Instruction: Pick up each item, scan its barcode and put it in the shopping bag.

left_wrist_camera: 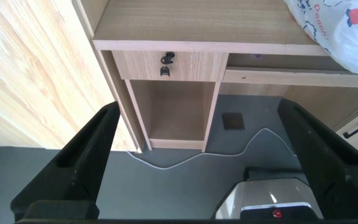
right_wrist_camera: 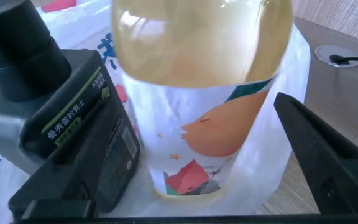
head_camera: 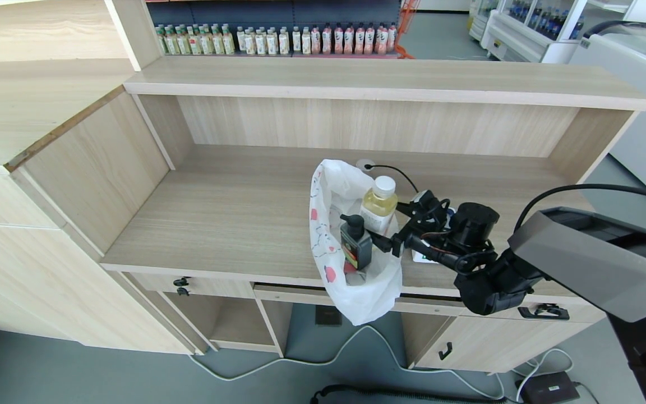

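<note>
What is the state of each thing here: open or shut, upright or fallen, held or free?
shopping bag: open at the top, standing on the counter, hanging a little over its front edge.
drink bottle: capped, upright inside the bag.
pump bottle: upright inside the bag, beside the drink bottle.
right gripper: open, with the drink bottle between its fingers.
left gripper: open, empty.
drawer: shut.

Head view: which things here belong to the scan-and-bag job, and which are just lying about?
Job: shopping bag; yellow drink bottle and dark pump bottle, both standing in it.
Lying about: black cable on the counter; drawer keys; shelf bottles behind the counter.
</note>
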Robot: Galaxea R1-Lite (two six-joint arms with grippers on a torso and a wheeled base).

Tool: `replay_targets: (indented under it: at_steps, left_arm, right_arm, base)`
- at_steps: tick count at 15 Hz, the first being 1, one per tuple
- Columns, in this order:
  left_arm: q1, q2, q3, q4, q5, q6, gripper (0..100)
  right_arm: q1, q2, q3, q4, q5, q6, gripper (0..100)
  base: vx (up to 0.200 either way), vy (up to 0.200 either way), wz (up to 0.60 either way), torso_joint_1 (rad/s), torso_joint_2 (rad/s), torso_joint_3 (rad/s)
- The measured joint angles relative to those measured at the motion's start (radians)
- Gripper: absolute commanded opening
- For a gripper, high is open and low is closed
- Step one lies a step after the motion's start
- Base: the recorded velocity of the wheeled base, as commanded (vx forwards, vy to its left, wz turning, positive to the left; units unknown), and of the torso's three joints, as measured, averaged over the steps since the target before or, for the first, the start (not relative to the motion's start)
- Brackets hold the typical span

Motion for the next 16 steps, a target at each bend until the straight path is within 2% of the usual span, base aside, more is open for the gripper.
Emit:
replay_targets:
  at_steps: [6,12,14,16]
  left_arm:
    - [0.001,0.0,0.0,0.0,0.0,0.0,100]
    - [0.0,0.0,0.0,0.0,0.0,0.0,100]
    - [0.0,0.0,0.0,0.0,0.0,0.0,100]
    - [0.0,0.0,0.0,0.0,0.0,0.0,100]
  right_arm:
    - [-0.028,-0.064,0.009,0.002,0.049,0.022,100]
    - [-0.04,-0.303,0.086,0.02,0.048,0.177,100]
    - [-0.047,-0.436,0.158,0.083,0.029,0.204,100]
    - [-0.054,-0.589,0.255,0.19,-0.032,0.215,100]
  base:
    - [0.0,0.0,0.0,0.0,0.0,0.0]
    - [0.0,0.0,0.0,0.0,0.0,0.0]
    - [0.0,0.0,0.0,0.0,0.0,0.0]
    - [0.0,0.0,0.0,0.0,0.0,0.0]
